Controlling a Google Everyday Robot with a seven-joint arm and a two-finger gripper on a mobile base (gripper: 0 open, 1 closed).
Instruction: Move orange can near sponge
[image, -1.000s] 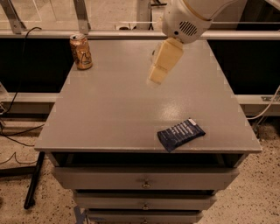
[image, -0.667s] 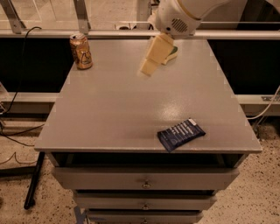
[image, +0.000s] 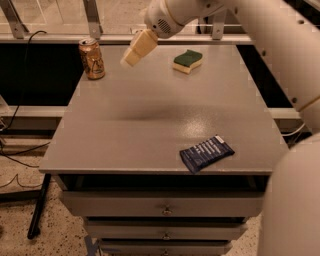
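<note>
The robot's white arm (image: 270, 35) fills the right side and the top of the camera view, curving in from the lower right corner and reaching across the far edge of the scene. Below it stands a grey counter (image: 150, 115) with a flat, matte top, and under its front edge sit grey drawers (image: 165, 207) with small metal pulls.

At the end of the arm, the cream-coloured hand (image: 136, 50) hangs in the air over the far left part of the counter, tilted down and to the left. It lies between the can and the sponge, nearer the can, and touches neither. Whether it is wide or narrow cannot be told from this view.

A flat dark blue snack packet (image: 206, 153) lies near the front right edge of the counter, turned at an angle. The sponge (image: 188, 60), green on top and yellow below, rests flat at the far side, right of centre. The orange can (image: 92, 59) stands upright at the far left corner, well apart from the sponge.
</note>
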